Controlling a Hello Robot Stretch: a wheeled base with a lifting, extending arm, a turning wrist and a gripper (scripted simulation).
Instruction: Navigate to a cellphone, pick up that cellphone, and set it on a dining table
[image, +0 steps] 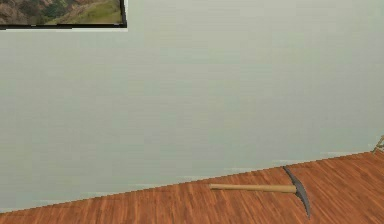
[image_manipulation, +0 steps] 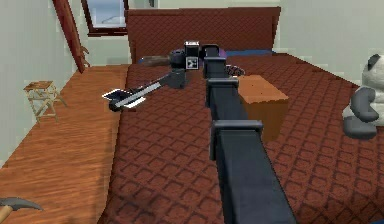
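At the bed's (image_manipulation: 180, 150) edge was the cellphone (image_manipulation: 119, 97), by the far end of the pincer (image_manipulation: 137, 93); the pincer's state, and whether it held anything, could not be told. A brown box (image_manipulation: 262, 100) sat on the bed, contents hidden.

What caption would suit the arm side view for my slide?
Arm extended across a dark red bed, end effector at a flat cellphone near its edge.
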